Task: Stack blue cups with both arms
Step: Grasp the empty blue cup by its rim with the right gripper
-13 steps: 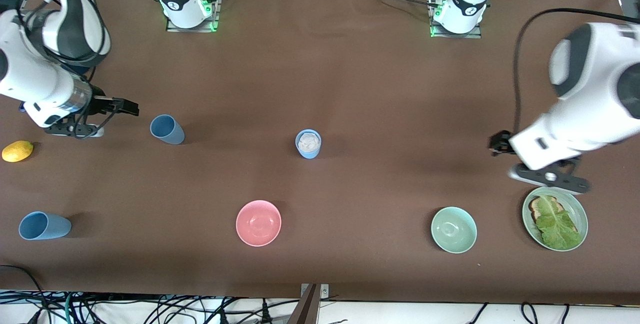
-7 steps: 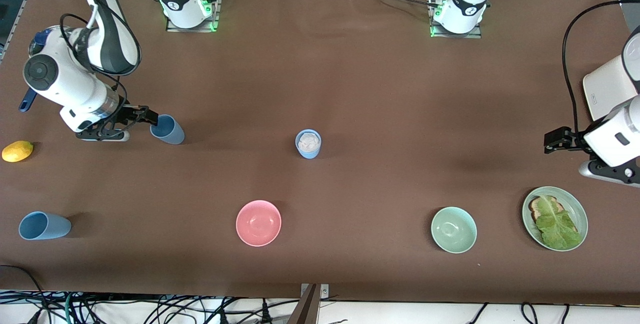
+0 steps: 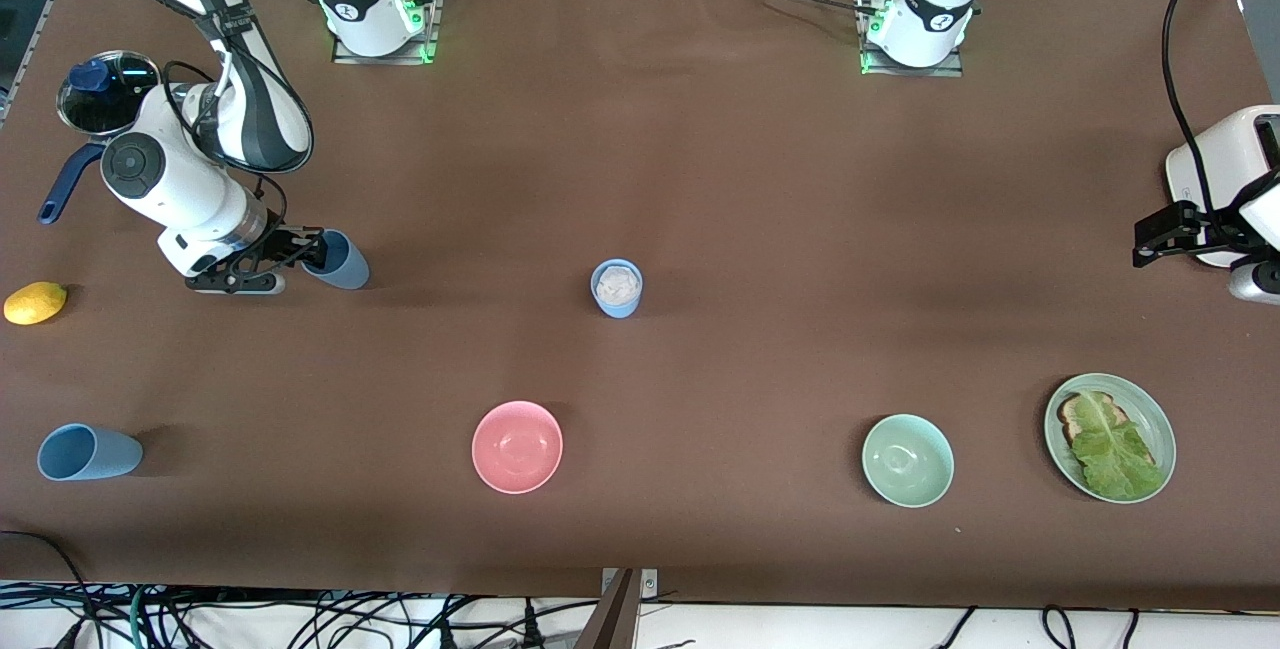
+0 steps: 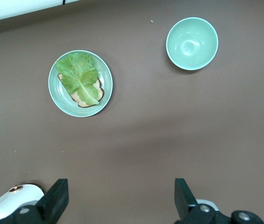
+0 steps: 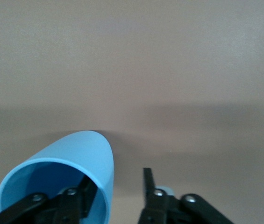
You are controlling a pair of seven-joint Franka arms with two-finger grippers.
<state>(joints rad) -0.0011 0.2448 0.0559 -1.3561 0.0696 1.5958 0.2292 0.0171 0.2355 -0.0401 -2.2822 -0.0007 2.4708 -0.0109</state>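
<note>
A slate-blue cup (image 3: 340, 264) lies toward the right arm's end of the table, its mouth facing my right gripper (image 3: 316, 251). In the right wrist view that gripper (image 5: 118, 177) is open, with one finger inside the cup (image 5: 75, 172) and the other outside its wall. A sky-blue cup (image 3: 90, 452) lies on its side near the front edge at the same end. A third blue cup (image 3: 617, 289) stands upright mid-table with something white inside. My left gripper (image 3: 1147, 237) is open and empty over bare table at the left arm's end; its fingers also show wide apart in the left wrist view (image 4: 121, 184).
A pink bowl (image 3: 517, 446), a mint-green bowl (image 3: 907, 460) and a green plate (image 3: 1158, 424) with toast and lettuce sit along the front. A lemon (image 3: 35, 302) and a lidded pot (image 3: 100, 89) are near the right arm. A white appliance (image 3: 1215, 164) stands beside the left gripper.
My right gripper has moved across to the slate-blue cup and now straddles its rim. My left arm has drawn back from over the plate toward the table's end.
</note>
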